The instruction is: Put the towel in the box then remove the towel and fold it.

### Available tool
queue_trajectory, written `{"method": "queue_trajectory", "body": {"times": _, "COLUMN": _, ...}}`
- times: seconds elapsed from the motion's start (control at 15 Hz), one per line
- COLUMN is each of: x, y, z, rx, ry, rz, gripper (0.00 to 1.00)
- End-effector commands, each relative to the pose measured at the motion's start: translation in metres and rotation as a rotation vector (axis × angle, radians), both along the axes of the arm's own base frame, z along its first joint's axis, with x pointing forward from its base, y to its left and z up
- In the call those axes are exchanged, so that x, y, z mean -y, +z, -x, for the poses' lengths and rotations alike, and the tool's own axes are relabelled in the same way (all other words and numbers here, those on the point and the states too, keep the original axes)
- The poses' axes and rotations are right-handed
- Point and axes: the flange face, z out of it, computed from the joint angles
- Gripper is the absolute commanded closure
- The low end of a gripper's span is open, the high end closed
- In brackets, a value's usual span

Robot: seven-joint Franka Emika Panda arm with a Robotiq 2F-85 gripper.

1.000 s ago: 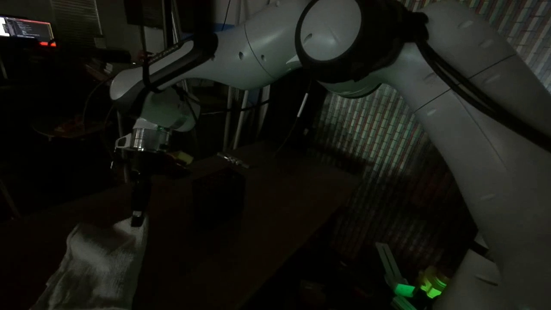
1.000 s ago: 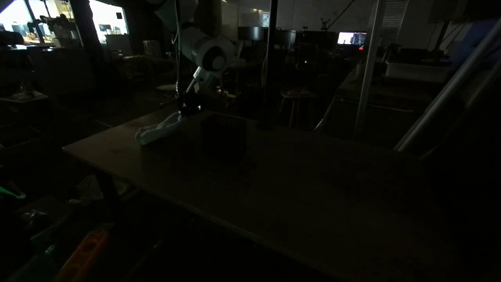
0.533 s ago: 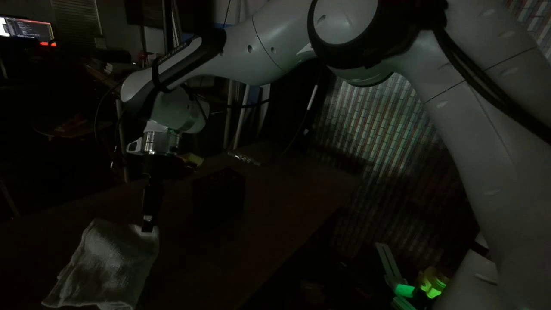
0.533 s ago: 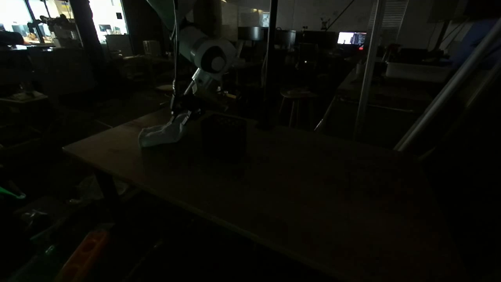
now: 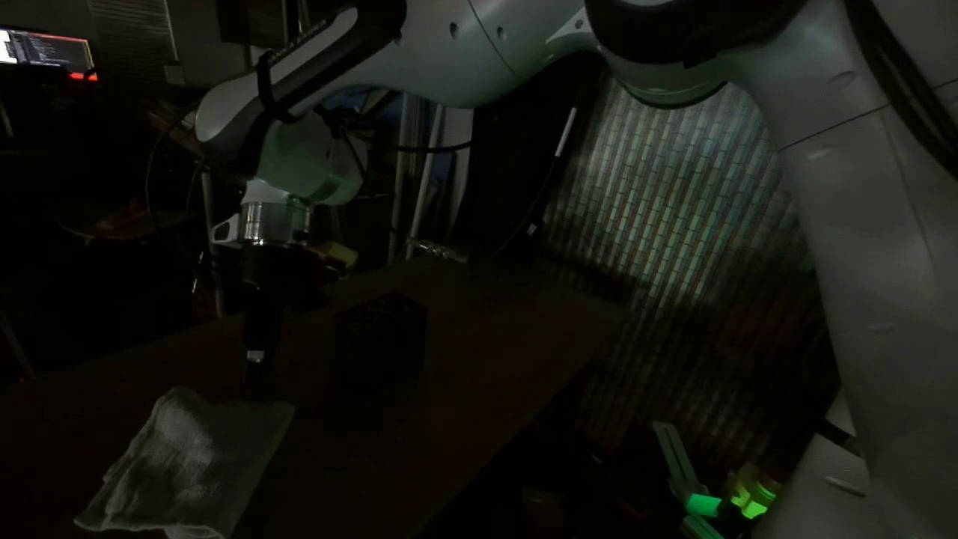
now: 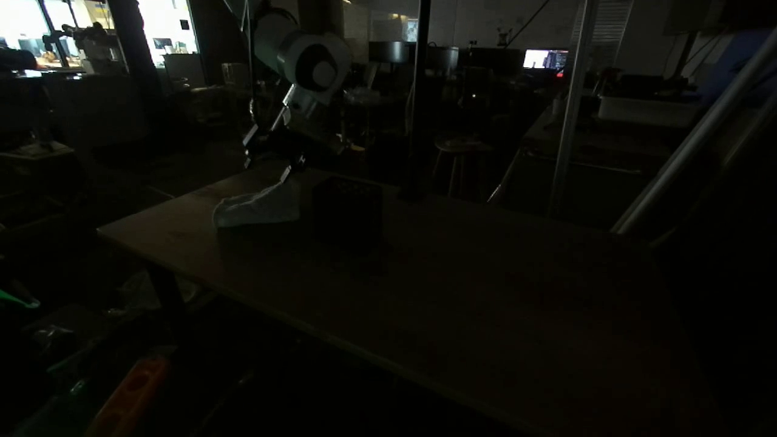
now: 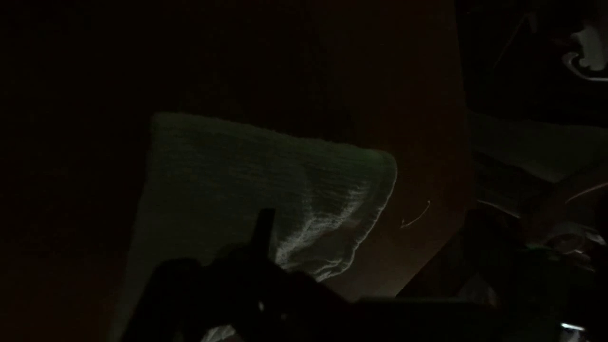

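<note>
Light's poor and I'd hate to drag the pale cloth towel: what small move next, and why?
Probably raise the black two-fingered gripper slightly: its jaws stand apart, the whitish ribbed towel lies on the dark tabletop beside the blackish cubic box, and the fingertips are clear of the towel.

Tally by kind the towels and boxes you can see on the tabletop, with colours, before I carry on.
Pale grey towel: 1
Dark, nearly black box: 1
Total: 2

the robot arm (image 5: 464, 56) faintly reads "franka emika"; text on the monitor (image 5: 52, 54) is illegible.
</note>
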Motion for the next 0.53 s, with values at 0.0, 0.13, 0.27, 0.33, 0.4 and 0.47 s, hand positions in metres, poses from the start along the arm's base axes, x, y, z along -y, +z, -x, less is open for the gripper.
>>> {"method": "queue_trajectory", "body": {"times": 0.0, "x": -0.007, "y": 0.048, "z": 0.015, "rx": 0.044, "ry": -0.006, "rz": 0.051, "gripper": 0.0}}
{"method": "queue_trajectory", "body": {"times": 0.13, "x": -0.021, "y": 0.062, "z": 0.015, "rx": 0.069, "ry": 0.009, "rz": 0.057, "gripper": 0.0}}
{"method": "queue_trajectory", "body": {"times": 0.27, "x": -0.041, "y": 0.071, "z": 0.013, "rx": 0.092, "ry": 0.026, "rz": 0.048, "gripper": 0.26}}
{"method": "queue_trajectory", "body": {"times": 0.33, "x": -0.054, "y": 0.073, "z": 0.014, "rx": 0.098, "ry": 0.04, "rz": 0.044, "gripper": 0.34}}
{"method": "queue_trajectory", "body": {"times": 0.4, "x": -0.065, "y": 0.073, "z": 0.014, "rx": 0.106, "ry": 0.052, "rz": 0.041, "gripper": 0.42}}
{"method": "queue_trajectory", "body": {"times": 0.47, "x": -0.077, "y": 0.073, "z": 0.014, "rx": 0.11, "ry": 0.067, "rz": 0.039, "gripper": 0.49}}
